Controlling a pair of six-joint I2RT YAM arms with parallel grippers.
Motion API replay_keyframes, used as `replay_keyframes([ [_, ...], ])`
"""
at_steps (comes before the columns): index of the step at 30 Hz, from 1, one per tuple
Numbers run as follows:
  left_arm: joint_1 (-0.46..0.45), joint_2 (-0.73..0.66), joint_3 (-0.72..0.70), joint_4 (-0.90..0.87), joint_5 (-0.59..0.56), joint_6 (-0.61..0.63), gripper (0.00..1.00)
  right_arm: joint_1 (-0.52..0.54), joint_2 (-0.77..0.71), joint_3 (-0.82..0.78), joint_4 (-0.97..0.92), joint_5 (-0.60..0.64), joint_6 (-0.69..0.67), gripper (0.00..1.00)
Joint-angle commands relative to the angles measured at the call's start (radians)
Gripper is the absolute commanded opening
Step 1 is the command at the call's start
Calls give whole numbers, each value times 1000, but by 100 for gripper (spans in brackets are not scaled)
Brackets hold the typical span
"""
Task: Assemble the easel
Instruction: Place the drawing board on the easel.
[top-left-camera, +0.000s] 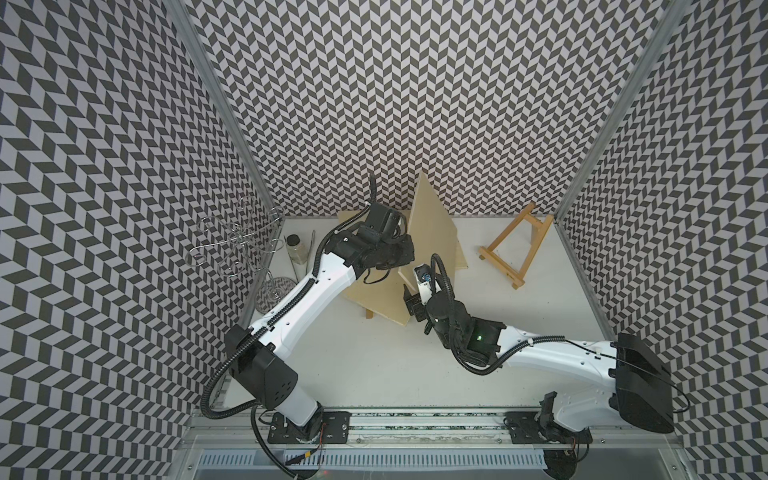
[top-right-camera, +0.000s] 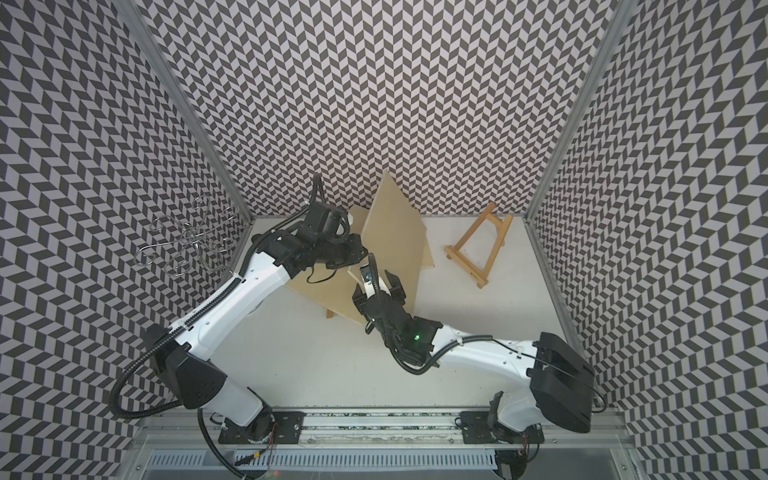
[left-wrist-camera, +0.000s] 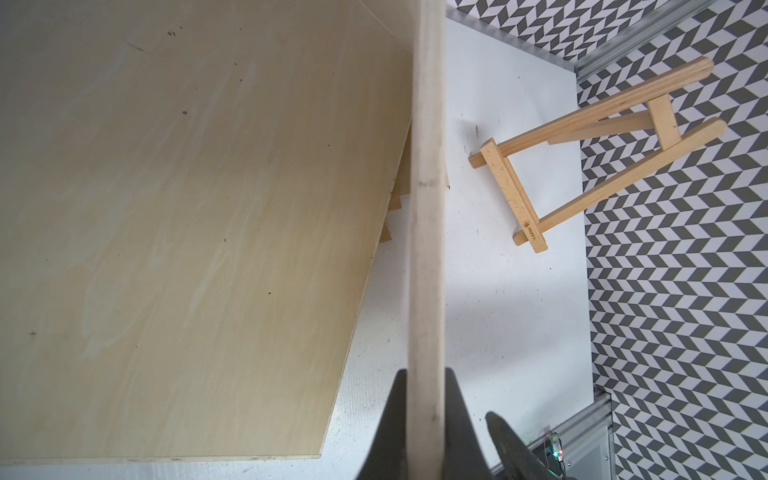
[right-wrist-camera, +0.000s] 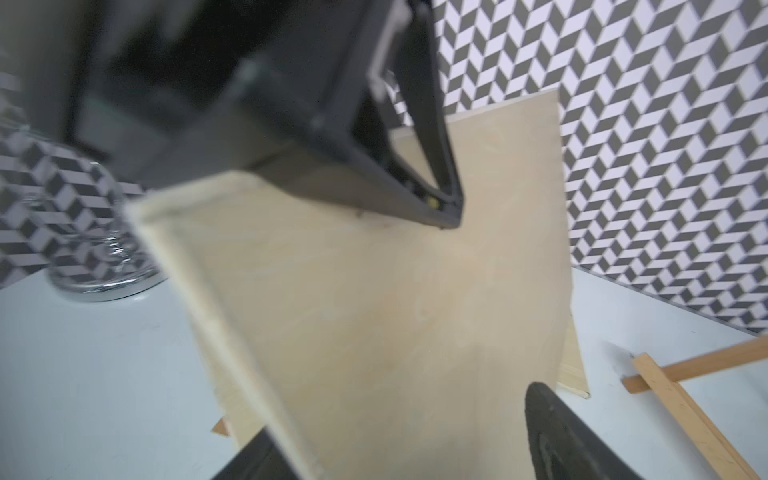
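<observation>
A small wooden A-frame easel (top-left-camera: 515, 249) (top-right-camera: 478, 249) (left-wrist-camera: 582, 145) stands at the back right of the table, apart from both arms. My left gripper (left-wrist-camera: 424, 386) is shut on the thin edge of a plywood board (top-left-camera: 432, 232) (top-right-camera: 395, 237) (right-wrist-camera: 374, 311), holding it tilted up on its edge. A second board (top-left-camera: 374, 299) (left-wrist-camera: 187, 187) lies flat beneath my left arm. My right gripper (top-right-camera: 377, 286) (right-wrist-camera: 407, 449) is open at the raised board's near lower corner, its jaws wide apart in front of the board's face.
A wire rack (top-left-camera: 237, 245) on a chrome base (top-left-camera: 274, 293), a glass jar (top-left-camera: 296, 249) and a thin rod (top-left-camera: 311, 241) stand at the back left. A wooden foot (top-left-camera: 369, 313) pokes out from under the flat board. Patterned walls close in three sides.
</observation>
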Motion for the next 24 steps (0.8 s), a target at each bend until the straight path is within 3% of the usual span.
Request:
replay_keyframes([
  [1, 13, -33, 73, 94, -89, -60, 0, 7, 27, 17, 13, 168, -54, 74],
  [6, 13, -25, 80, 93, -82, -71, 0, 18, 41, -2, 7, 206, -62, 63],
  [12, 14, -27, 65, 111, -69, -84, 0, 17, 20, -27, 51, 137, -87, 30],
  [17, 19, -67, -2, 243, 33, -57, 1, 14, -28, -49, 78, 45, -135, 5],
  [24, 42, -66, 47, 265, 74, -40, 63, -54, -195, -53, -24, -211, -148, 0],
])
